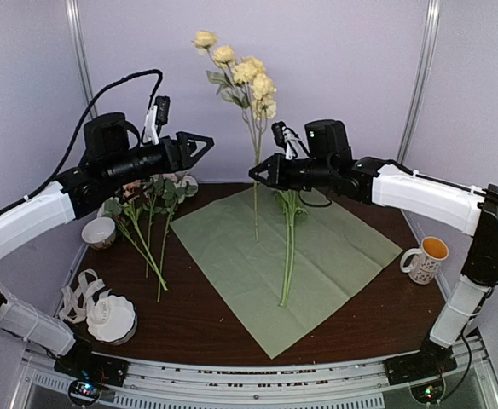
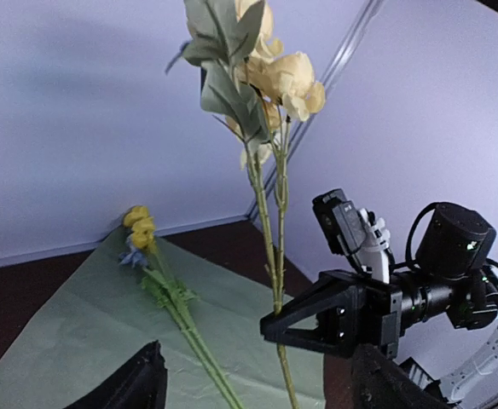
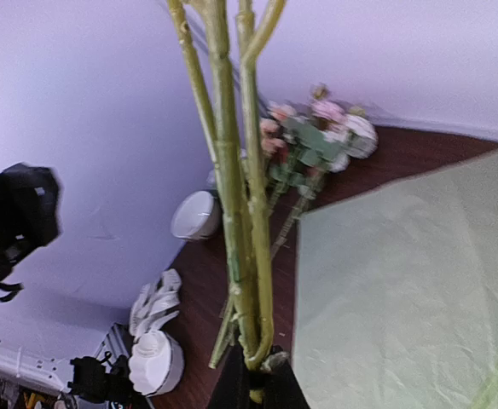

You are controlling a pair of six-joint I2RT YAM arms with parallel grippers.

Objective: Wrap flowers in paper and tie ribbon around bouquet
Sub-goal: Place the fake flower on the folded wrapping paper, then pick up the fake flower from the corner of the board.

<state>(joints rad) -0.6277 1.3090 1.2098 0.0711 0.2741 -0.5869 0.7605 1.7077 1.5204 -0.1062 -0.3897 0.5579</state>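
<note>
Our right pincer (image 1: 254, 173) is clamped on the thin green stalks of the yellow flowers (image 1: 251, 77). It holds them upright, with the blossoms high above its jaws and the lower ends hanging well below them. In the right wrist view the stalks are pinched between the two fingers at the bottom of the frame.

Our left pincer (image 1: 206, 143) hangs in the air to the left of the right one and somewhat higher. Its jaws are spread wide and hold nothing, and there is a clear gap between it and the upright stalks.

Directly beneath the right pincer the sage green paper (image 1: 334, 247) lies flat on the worktop (image 1: 215, 315), turned like a diamond. A second stem (image 1: 289, 247) lies along the sheet below that pincer, its yellow and blue head at the far end.

Below the left pincer a loose bunch of pink and white flowers (image 1: 159, 192) rests on the bare wood, just beside the sheet's left corner. A small bowl (image 1: 100, 232) sits further to their left. Nearer the left arm's base we see the cream ribbon (image 1: 80, 294) heaped beside a white scalloped bowl (image 1: 112, 317). A mug (image 1: 425, 258) stands well off under the right forearm.
</note>
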